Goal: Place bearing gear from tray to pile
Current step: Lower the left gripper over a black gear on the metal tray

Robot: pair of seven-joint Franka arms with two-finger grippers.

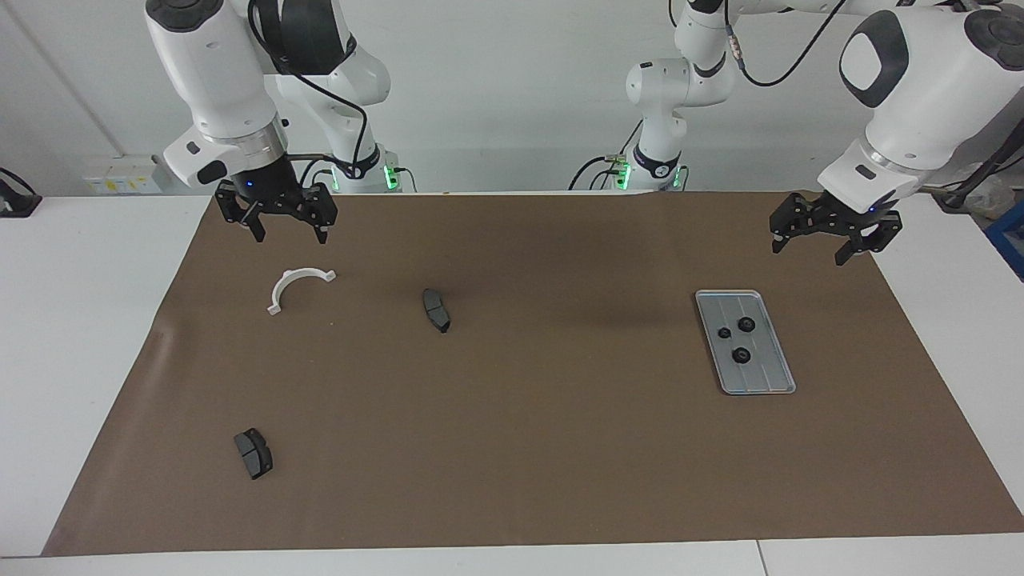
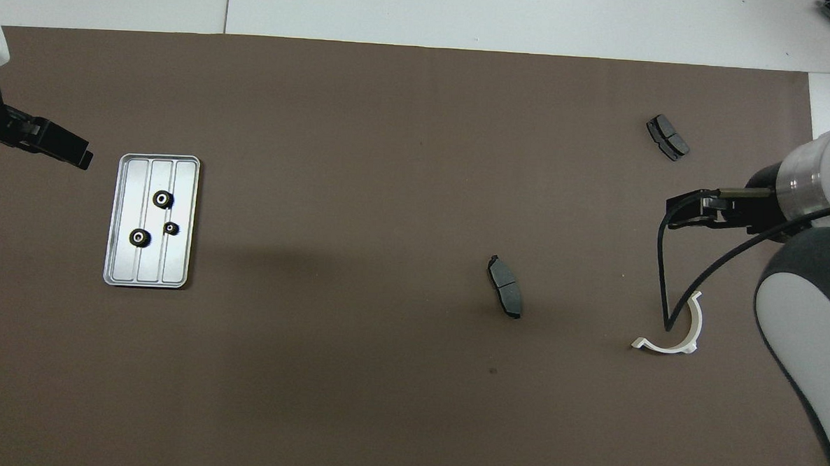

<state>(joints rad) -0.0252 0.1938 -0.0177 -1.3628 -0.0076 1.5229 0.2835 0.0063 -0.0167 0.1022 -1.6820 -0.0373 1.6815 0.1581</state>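
The silver tray (image 1: 766, 378) (image 2: 176, 264) lies on the brown mat toward the left arm's end. Three black bearing gears sit in it: two larger ones (image 1: 746, 324) (image 1: 742, 355) and a smaller one (image 1: 724, 333). From overhead the gears (image 2: 163, 198) (image 2: 139, 237) (image 2: 171, 229) are clustered mid-tray. My left gripper (image 1: 808, 252) (image 2: 75, 154) hangs open over the mat beside the tray, holding nothing. The pile is scattered toward the right arm's end: a white half-ring bracket (image 1: 298, 286) (image 2: 676, 337) and two dark brake pads (image 1: 436, 310) (image 1: 253, 453). My right gripper (image 1: 290, 234) (image 2: 676, 215) hangs open and empty above the bracket.
The brown mat (image 1: 512, 448) covers most of the white table. One brake pad (image 2: 505, 286) lies near the mat's middle, the other (image 2: 667, 137) farther from the robots. A black cable (image 2: 662, 272) droops from the right arm over the bracket.
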